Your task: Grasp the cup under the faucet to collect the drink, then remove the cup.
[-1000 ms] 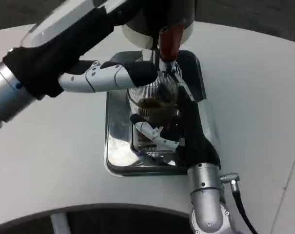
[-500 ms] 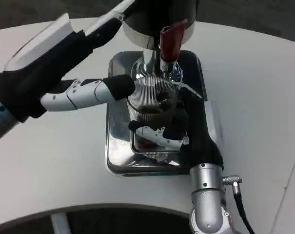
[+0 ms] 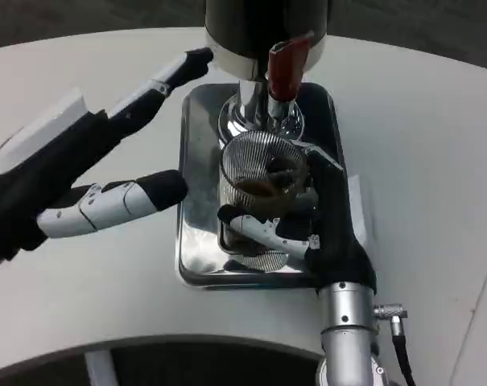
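Note:
A ribbed clear cup (image 3: 259,165) with brown drink in its bottom is held above the steel drip tray (image 3: 196,233), just below the chrome faucet (image 3: 255,117) with its red lever (image 3: 283,71). My right hand (image 3: 307,217) grips the cup from the near right side, thumb across its front and fingers around its right. My left hand (image 3: 90,173) hovers over the table left of the tray, fingers spread and holding nothing, one finger pointing toward the dispenser.
The dark dispenser body (image 3: 263,24) rises at the back of the tray. White table (image 3: 436,145) stretches to both sides. A cable (image 3: 392,318) hangs from my right wrist near the table's front edge.
My left hand has drawn back left and toward me. The cup and right hand stay above the tray; the view shifted slightly.

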Motion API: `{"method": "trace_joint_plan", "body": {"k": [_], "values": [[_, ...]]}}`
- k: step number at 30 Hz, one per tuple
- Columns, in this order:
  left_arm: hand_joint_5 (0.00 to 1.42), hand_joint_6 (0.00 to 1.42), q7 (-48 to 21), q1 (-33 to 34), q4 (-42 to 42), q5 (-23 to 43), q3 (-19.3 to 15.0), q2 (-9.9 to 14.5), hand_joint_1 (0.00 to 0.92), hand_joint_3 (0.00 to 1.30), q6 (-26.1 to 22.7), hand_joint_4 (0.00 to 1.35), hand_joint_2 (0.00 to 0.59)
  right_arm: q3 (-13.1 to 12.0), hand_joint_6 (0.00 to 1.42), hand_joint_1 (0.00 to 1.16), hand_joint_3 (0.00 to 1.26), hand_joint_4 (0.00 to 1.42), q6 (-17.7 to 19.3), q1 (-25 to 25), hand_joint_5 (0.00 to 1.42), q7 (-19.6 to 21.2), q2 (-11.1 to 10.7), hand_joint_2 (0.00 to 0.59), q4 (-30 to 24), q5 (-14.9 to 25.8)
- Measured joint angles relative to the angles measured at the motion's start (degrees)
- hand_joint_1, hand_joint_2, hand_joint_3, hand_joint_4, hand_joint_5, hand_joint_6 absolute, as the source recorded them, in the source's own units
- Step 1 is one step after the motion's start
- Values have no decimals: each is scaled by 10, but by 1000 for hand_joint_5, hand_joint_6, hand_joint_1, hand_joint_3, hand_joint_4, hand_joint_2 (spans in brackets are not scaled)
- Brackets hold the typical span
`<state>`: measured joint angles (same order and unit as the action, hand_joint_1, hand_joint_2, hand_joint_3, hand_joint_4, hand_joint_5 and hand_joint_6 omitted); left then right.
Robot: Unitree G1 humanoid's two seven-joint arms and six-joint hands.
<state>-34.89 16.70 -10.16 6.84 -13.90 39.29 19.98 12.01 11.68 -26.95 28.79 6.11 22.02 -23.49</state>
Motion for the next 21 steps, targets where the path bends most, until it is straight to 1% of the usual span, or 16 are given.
{"method": "trace_joint_plan", "body": {"k": [4,8,11,16,21], "values": [[0,0,4,-23,-8,1,-15,0,0,0,-1,0,123,4,1182,1162,665,760,-10,13,876,-9,1,170,-22,-1],[0,0,7,-59,-15,-2,-28,0,0,0,-2,0,123,10,1186,1162,666,760,-20,30,876,-19,2,170,-46,-9],[0,0,8,-80,-17,-8,-31,0,0,0,-2,0,122,13,1188,1162,667,760,-27,41,878,-27,2,170,-64,-11],[0,0,29,-102,-22,-44,-39,0,0,0,-2,0,118,19,1191,1162,667,760,-37,57,882,-46,-4,170,-102,-15],[0,0,54,-129,-31,-105,-47,6,0,0,-3,0,110,24,1194,1162,668,764,-43,86,883,-67,-14,170,-142,-16]]}}
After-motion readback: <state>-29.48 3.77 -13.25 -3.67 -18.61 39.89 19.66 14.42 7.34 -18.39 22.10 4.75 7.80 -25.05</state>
